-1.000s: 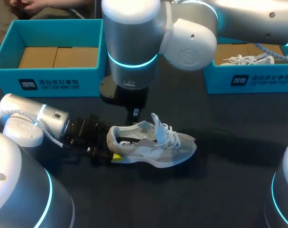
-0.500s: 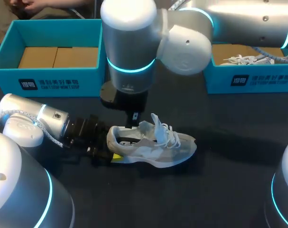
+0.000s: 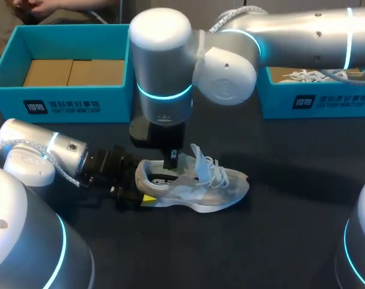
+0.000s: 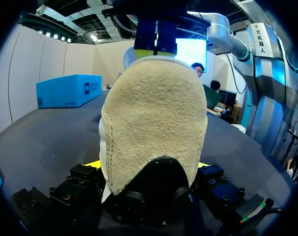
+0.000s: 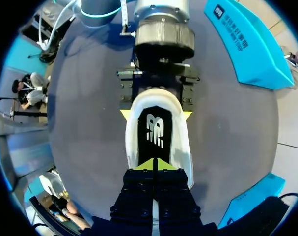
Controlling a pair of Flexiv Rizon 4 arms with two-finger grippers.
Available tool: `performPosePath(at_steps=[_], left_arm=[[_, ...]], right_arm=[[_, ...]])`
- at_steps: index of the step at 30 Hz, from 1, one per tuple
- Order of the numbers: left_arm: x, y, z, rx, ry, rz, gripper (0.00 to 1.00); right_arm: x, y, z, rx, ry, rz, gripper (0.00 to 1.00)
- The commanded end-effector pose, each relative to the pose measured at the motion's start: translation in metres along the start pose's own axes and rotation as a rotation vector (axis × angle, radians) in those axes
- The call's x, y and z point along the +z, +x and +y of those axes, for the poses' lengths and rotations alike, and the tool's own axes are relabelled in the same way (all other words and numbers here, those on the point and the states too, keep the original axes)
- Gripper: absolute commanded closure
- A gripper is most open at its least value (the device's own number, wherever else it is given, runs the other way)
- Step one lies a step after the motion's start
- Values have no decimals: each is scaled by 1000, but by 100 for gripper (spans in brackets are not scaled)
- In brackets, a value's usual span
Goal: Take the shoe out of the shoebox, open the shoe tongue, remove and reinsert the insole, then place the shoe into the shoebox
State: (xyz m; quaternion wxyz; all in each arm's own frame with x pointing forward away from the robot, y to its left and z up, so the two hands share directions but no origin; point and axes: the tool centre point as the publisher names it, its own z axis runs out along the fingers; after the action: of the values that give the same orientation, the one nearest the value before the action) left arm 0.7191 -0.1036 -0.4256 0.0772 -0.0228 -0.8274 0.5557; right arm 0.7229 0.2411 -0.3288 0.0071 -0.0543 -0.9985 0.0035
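two yellow fingertips (image 5: 124,114) of your left gripper (image 5: 155,114) press the heel of the shoe (image 3: 194,183) from both sides, so that gripper is clamped on it. the shoe stands on its sole on the dark table (image 3: 290,229), toe toward your right, well apart from both boxes.

the head view gives you only one yellow tip at the heel. the right wrist view shows both, one on each side. the left wrist view has the suede heel large in the middle, with a sliver of yellow at either edge, and it hides the inside of the shoe.

your right gripper (image 5: 154,164) hangs straight down over the shoe's opening, its fingers pressed together with no gap. its own camera looks down on the black insole (image 5: 155,132) lying flat inside, with the tips over its forward end. you cannot tell from any view whether the tips touch it.

only the head view shows what the boxes hold: cardboard in the shoebox (image 3: 62,99) behind your left arm, and another shoe (image 3: 302,76) in the second shoebox (image 3: 326,102) at your right.
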Motion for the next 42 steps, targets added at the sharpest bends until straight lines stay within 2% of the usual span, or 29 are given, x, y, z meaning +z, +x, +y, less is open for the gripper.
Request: performPosePath(at_steps=[1,11,21,22,24,25,28,30,37,42], left_arm=[[0,0,1,0,-3,3,100],[0,0,1,0,-3,3,100],[0,0,1,0,-3,3,100],[0,0,1,0,-3,3,100],[0,0,1,0,-3,3,100],[0,0,1,0,-3,3,100],[0,0,1,0,-3,3,100],[0,0,1,0,-3,3,100],[0,0,1,0,-3,3,100],[0,0,1,0,-3,3,100]], right_arm=[[16,-4,-9,-13,-23,30,100],[40,2,-18,-16,-42,53,100],[50,-5,-22,-13,-37,8,100],[50,-6,-21,-14,-35,5,99],[51,-8,-21,-17,-35,1,89],[52,-9,-21,-16,-35,0,87],[54,-12,-19,-13,-31,-6,86],[55,-13,-16,-13,-33,-11,81],[64,-20,-7,-19,-51,-24,81],[72,-21,-3,-23,-65,-9,72]])
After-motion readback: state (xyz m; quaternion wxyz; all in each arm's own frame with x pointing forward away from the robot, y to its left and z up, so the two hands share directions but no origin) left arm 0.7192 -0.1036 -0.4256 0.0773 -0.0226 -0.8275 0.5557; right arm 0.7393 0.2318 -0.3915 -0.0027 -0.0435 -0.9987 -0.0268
